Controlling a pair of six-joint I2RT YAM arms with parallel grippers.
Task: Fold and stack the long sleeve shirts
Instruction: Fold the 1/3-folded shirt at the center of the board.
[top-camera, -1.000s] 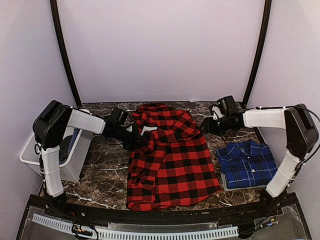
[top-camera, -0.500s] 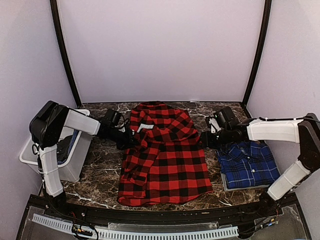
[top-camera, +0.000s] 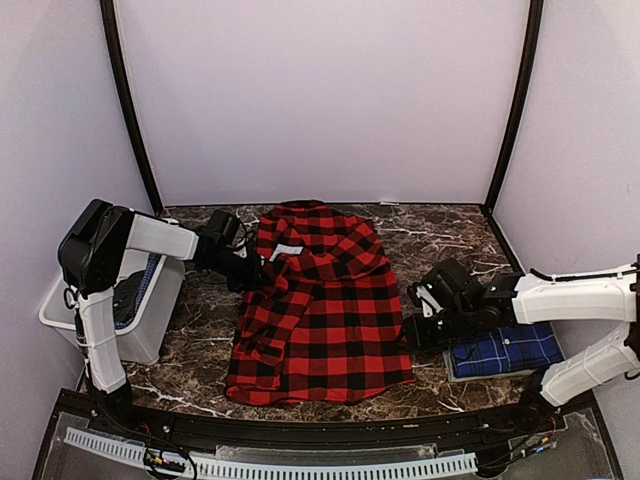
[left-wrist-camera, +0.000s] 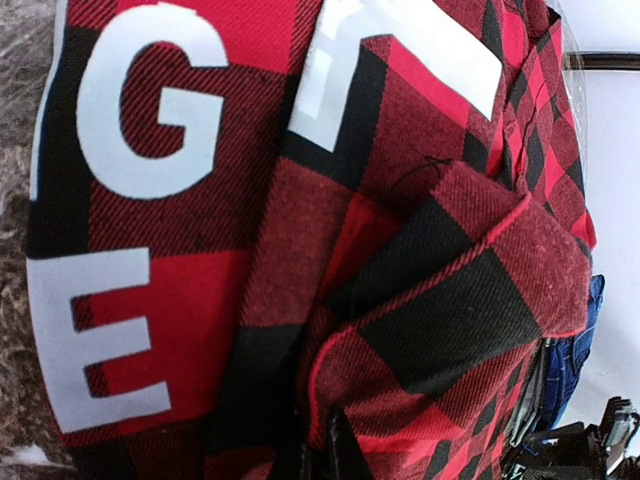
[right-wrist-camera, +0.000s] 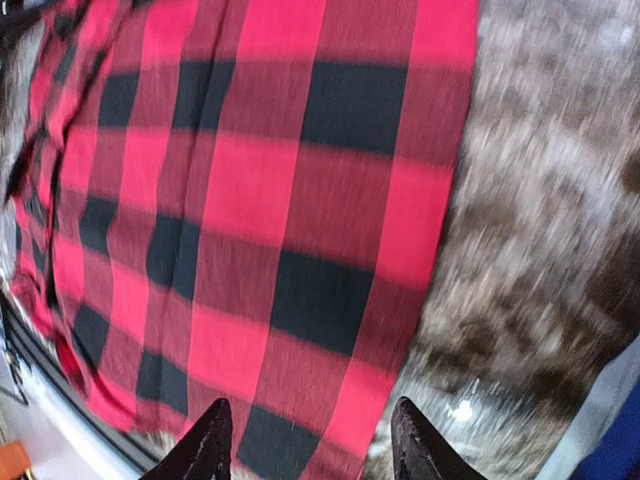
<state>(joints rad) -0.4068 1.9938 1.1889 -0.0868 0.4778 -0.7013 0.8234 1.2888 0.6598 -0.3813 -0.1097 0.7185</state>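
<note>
The red-and-black checked shirt (top-camera: 325, 320) lies spread on the middle of the marble table, collar toward the back wall. My left gripper (top-camera: 256, 273) is shut on a fold of it near the left shoulder; in the left wrist view the fingertips (left-wrist-camera: 345, 455) pinch red fabric beside large white letters. My right gripper (top-camera: 414, 328) hovers open at the shirt's lower right edge, and in the right wrist view its gripper (right-wrist-camera: 312, 440) straddles the shirt (right-wrist-camera: 260, 200) hem with nothing held. The folded blue plaid shirt (top-camera: 510, 350) lies at the right, partly hidden by my right arm.
A white bin (top-camera: 60, 312) holding dark items stands at the table's left edge beside my left arm. Black frame posts rise at both back corners. Bare marble (top-camera: 200, 340) shows left of the red shirt and behind the blue one.
My right arm swung from the back right down to the red shirt's lower right edge, its jaws narrowing slightly. My left gripper dragged the shirt to the left.
</note>
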